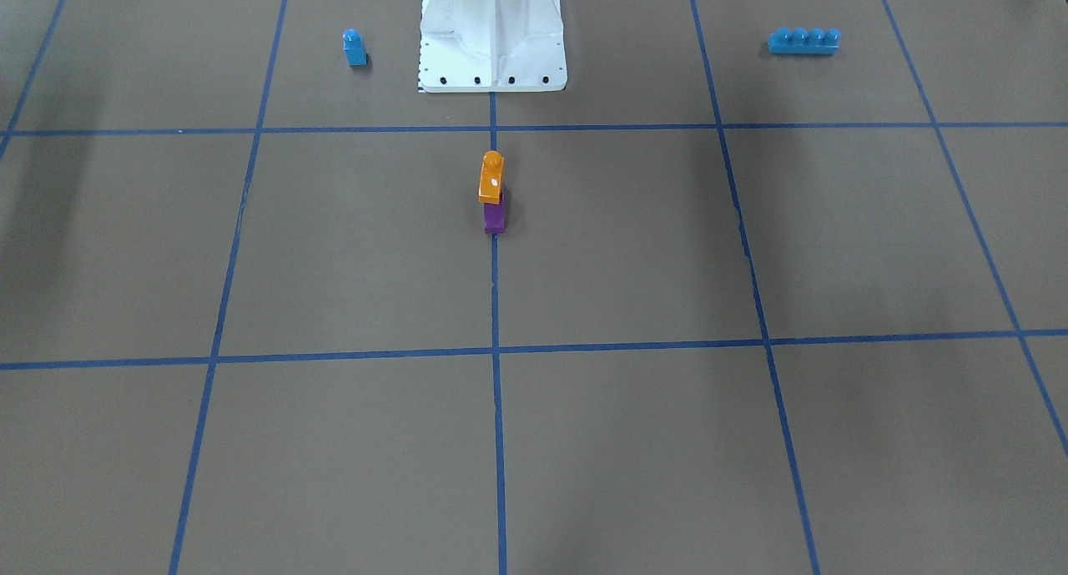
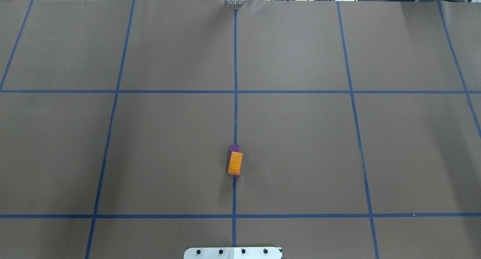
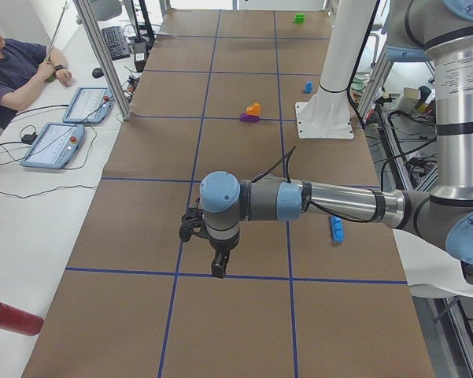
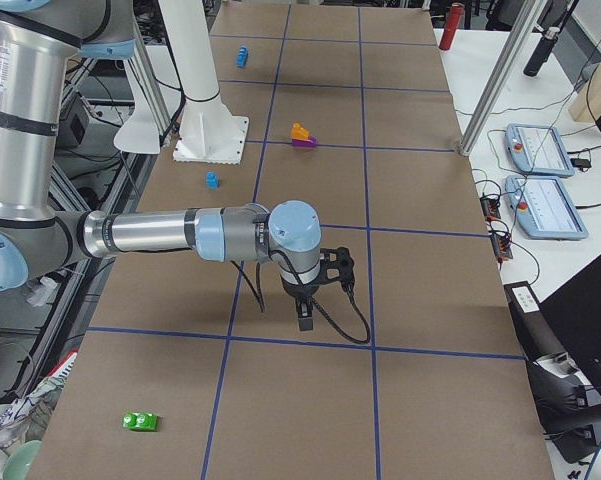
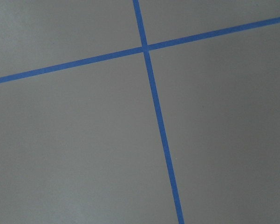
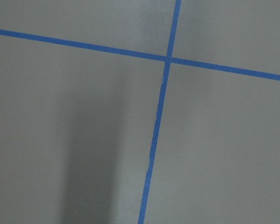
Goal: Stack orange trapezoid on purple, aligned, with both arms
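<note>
Nearest in each side view, the left arm (image 3: pixel 252 201) and right arm (image 4: pixel 230 235) hang over opposite ends of the worktop (image 2: pixel 338 157), jaws pointing down; I cannot tell how far open they are. Well beyond both, about midway between them, the orange trapezoid (image 1: pixel 491 179) sits on the purple (image 1: pixel 494 217), just in front of the base plate (image 1: pixel 492 58). Their long axes run along the centre tape line (image 1: pixel 498 308), so neither arm looks nearer, and the orange seems slightly skewed.
</note>
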Robot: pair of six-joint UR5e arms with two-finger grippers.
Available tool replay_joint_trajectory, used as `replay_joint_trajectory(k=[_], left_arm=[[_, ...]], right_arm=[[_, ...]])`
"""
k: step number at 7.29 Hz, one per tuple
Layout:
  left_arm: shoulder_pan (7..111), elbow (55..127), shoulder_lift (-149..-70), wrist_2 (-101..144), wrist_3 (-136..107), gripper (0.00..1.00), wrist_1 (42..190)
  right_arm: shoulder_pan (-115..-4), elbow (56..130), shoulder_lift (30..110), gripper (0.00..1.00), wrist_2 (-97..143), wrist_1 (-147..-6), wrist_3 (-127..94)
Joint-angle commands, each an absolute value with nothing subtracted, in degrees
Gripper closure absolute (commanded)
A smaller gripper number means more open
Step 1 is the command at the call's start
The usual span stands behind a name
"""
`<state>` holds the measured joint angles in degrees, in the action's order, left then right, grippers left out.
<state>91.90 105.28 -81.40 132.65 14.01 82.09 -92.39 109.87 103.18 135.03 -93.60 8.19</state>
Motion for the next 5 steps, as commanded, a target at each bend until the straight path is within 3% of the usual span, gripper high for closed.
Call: replay_joint_trajectory(k=[1,5], left_arm=[[91.85,105.21,-81.47,132.28,13.97,0.0,82.09],[91.85,105.21,-81.39,132.28,13.97,0.0,82.09]], right_arm=[[-92.37,110.13,103.18,0.0,135.44,-93.52,8.17],[-92.37,110.04,103.18,0.0,135.53,-92.55,8.26]])
